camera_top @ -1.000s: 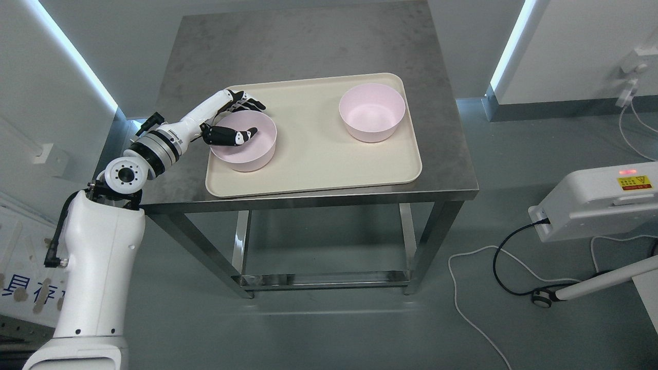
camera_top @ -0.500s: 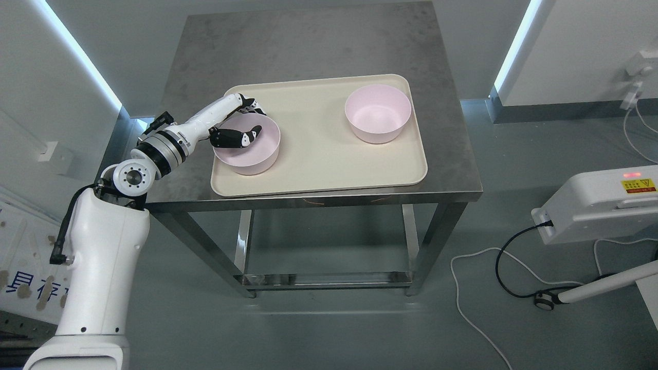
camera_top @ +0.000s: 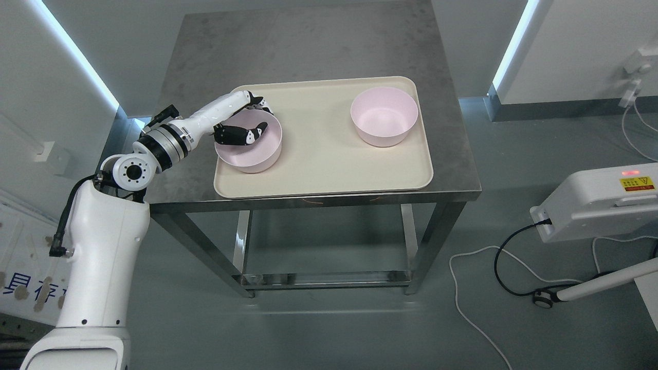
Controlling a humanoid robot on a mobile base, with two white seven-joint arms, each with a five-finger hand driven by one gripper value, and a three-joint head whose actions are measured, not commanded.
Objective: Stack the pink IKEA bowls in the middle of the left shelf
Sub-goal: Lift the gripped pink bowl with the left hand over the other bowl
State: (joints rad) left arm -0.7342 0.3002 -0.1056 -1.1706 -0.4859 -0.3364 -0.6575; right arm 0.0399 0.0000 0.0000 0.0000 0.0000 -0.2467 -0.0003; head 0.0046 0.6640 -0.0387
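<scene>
Two pink bowls stand on a cream tray (camera_top: 318, 164) on a steel table (camera_top: 308, 46). The left bowl (camera_top: 252, 151) is at the tray's left side, the right bowl (camera_top: 383, 115) at its back right. My left hand (camera_top: 247, 121) grips the left bowl's far-left rim: the thumb lies inside the bowl, the other fingers wrap outside behind it. The bowl looks tilted slightly and barely off the tray. The right arm is out of view.
A white machine (camera_top: 596, 200) with cables on the floor stands at the right. White walls with light strips flank the table at both sides. A lower rail (camera_top: 318, 277) joins the table legs.
The hand's fingers closed round the left bowl's rim, and hand and bowl rose a little. The whole picture also shifted slightly, so the camera moved.
</scene>
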